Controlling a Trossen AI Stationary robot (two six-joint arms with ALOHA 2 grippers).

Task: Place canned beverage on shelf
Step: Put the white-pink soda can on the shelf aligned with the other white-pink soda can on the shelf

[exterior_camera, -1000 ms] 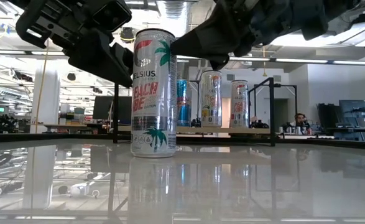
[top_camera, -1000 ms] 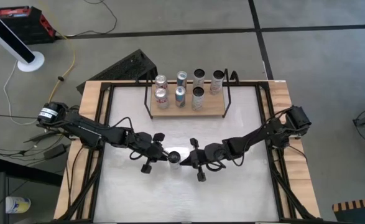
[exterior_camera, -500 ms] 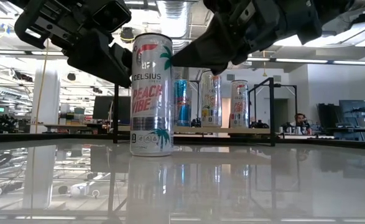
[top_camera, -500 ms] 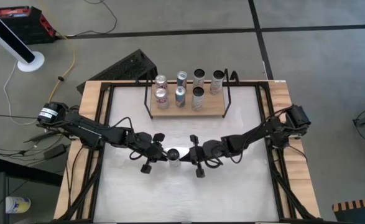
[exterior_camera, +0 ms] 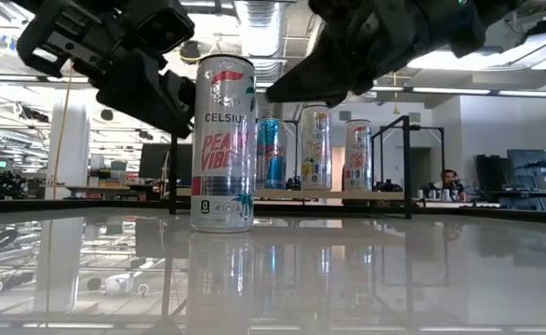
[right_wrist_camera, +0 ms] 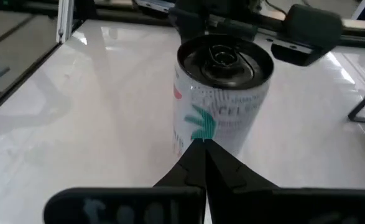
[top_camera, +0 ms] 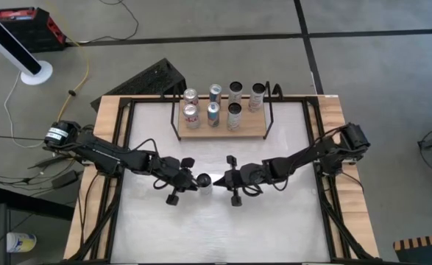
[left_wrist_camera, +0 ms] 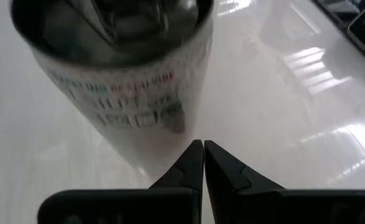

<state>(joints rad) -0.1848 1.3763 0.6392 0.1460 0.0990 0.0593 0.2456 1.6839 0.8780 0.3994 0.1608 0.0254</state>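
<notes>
A tall silver can (top_camera: 203, 180) (exterior_camera: 222, 140) stands upright on its base at the middle of the white table. My left gripper (top_camera: 194, 179) (left_wrist_camera: 203, 144) is shut at the can's left side. My right gripper (top_camera: 218, 180) (right_wrist_camera: 202, 142) is shut at its right side. Both reach in slanting down, high beside the can. Toward the far edge sits the shelf (top_camera: 249, 129) (exterior_camera: 384, 194), a light-wood board in a black wire frame. Several cans (top_camera: 214, 104) stand on the shelf. My left gripper rests its shut fingertips (exterior_camera: 187, 113) against the can's upper side wall (left_wrist_camera: 170, 140), coming slanting down from the table's left. The can stands upright on the table. My right gripper holds its shut fingertips (exterior_camera: 271, 91) just off the can's upper side wall (right_wrist_camera: 208, 127), opposite the left gripper. It comes slanting down from the table's right.
Black frame rails (top_camera: 124, 147) run along the table's left and right sides. A black crate (top_camera: 153, 77) lies beyond the far left corner. Bare white tabletop (top_camera: 216, 228) spreads over the near half.
My right gripper has shifted a little toward the far edge, its shut tips just clear of the can. The can has turned about its upright axis, showing more of its label in the low view. It has also slid slightly toward the far left while staying upright.
</notes>
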